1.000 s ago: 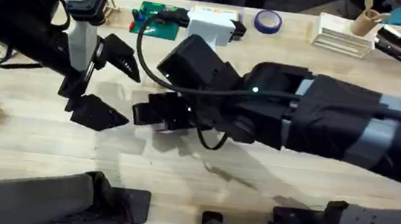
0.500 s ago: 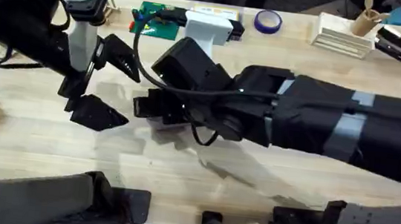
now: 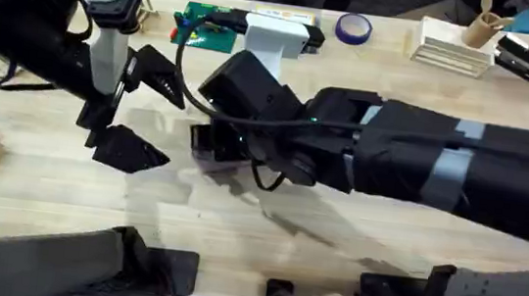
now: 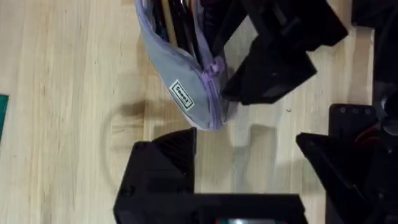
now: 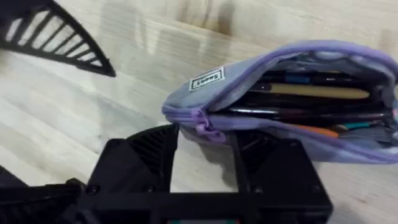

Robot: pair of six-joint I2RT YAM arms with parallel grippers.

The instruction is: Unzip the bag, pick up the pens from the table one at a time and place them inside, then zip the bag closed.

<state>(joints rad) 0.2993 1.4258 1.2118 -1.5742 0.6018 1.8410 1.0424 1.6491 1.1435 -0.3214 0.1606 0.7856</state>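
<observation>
– Zipping next, what could spoil it?

– My right fingers (image 5: 205, 138) stand apart on either side of the zipper pull (image 5: 202, 121), not clamped on it. If I drag without a firm pinch, I judge the tab slips out. The bag (image 5: 280, 106) is also soft and unheld, so it could slide along the counter (image 3: 43, 194) instead of closing. A pen tip near the teeth might jam the slider too.

– Where is everything?

– The bag (image 3: 212, 162) lies near mid-counter, its mouth gaping, with the pens (image 5: 311, 93) inside. My right arm reaches in low from 3 o'clock. My left fingers (image 3: 164, 118) hang wide open at the bag's 9 o'clock, touching nothing. They ought to pin that end.
</observation>
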